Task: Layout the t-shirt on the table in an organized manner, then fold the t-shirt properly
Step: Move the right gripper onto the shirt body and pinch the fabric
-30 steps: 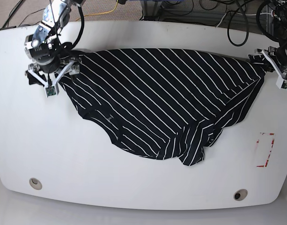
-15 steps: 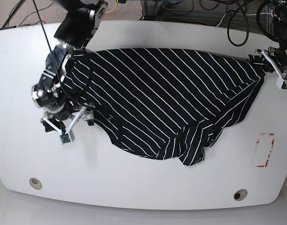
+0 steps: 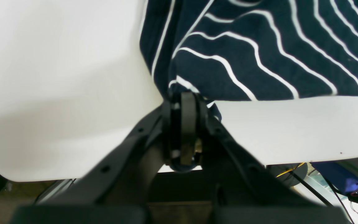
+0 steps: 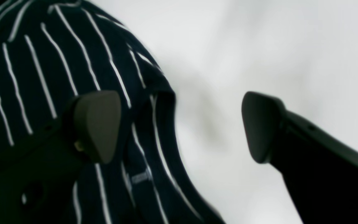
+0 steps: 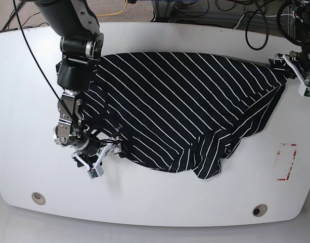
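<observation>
You had the t-shirt (image 5: 180,109) spread across the far half of the bench (image 5: 160,202), stretched along its upper edge but bunched and folded under at the near hem, well clear of the red mark (image 5: 287,161) on the bench. Your left pincer (image 3: 183,102) was closed tight on a corner of the shirt at the bench's edge, pinning that end. Your right pincer (image 4: 179,124) hung with its jaws wide apart over the shirt's opposite, curved edge: one fingertip (image 4: 96,124) sat above the striped cloth and the other above bare bench, so the hem lay between them, not yet gripped.

The step in hand looked like taking a second hold so the shirt could be pulled flat; the laying-out seemed only partly done and the folding not begun.

To do it well, you would have wanted to lower the right pincer until the lower jaw slid under the hem, then close on a single layer near the seam, not on a bunched fold. The right wrist view was blurred, so whether one layer or two lay there could not be told. Once closed, you would have done best to draw away from the left pincer's corner gently, since the cloth is soft and a hard tug could slip it out of the left grip.
</observation>
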Motion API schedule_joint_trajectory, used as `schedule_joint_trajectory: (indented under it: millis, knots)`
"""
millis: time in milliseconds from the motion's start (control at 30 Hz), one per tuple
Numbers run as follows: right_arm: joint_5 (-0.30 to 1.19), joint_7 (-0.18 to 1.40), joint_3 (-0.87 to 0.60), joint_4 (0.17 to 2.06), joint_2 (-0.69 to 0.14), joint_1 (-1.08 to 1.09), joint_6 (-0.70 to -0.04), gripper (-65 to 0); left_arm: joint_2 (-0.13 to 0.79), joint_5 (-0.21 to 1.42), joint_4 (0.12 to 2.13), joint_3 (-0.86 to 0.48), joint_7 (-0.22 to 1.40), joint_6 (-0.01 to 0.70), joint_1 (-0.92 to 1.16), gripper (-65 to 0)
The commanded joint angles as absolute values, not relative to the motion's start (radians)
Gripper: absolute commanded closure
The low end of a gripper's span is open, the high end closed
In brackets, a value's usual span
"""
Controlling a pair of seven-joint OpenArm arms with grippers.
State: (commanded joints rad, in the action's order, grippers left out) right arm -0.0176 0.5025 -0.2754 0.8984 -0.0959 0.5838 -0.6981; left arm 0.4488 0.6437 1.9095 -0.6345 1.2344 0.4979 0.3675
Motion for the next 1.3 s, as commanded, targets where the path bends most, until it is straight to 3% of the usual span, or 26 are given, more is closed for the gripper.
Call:
schedule_joint_trajectory:
  millis: [167,333,633,967,1100,1200,1233,1300]
  knots:
    - [-0.016,0.383,-0.274,0.665,-0.114,0.656,-0.698,-59.1,0.449,0.644,1.91,-0.634,1.234,0.498,0.366,-0.4]
    - [-0.016,0.305,-0.271,0.575,-0.108,0.671,-0.682,-59.3,0.449,0.644,1.91,-0.633,1.234,0.498,0.366,-0.4]
    - [-0.018,0.303,-0.269,0.567,-0.053,0.673,-0.68,-59.3,0.447,0.644,1.91,-0.633,1.234,0.498,0.366,-0.4]
    - [-0.012,0.303,-0.168,0.568,-0.01,0.667,-0.68,-58.7,0.449,0.644,1.91,-0.633,1.234,0.498,0.366,-0.4]
    - [-0.012,0.303,-0.17,0.568,-0.004,0.667,-0.68,-48.2,0.449,0.644,1.91,-0.633,1.234,0.498,0.366,-0.4]
    - [-0.012,0.303,-0.17,0.57,-0.004,0.667,-0.68,-35.2,0.449,0.644,1.91,-0.633,1.234,0.498,0.366,-0.4]
    - [-0.012,0.303,-0.17,0.57,-0.004,0.667,-0.68,-26.3,0.449,0.644,1.91,-0.631,1.234,0.498,0.366,-0.4]
    - [-0.012,0.303,-0.17,0.57,-0.004,0.668,-0.682,-17.0,0.449,0.644,1.91,-0.628,1.234,0.498,0.366,-0.4]
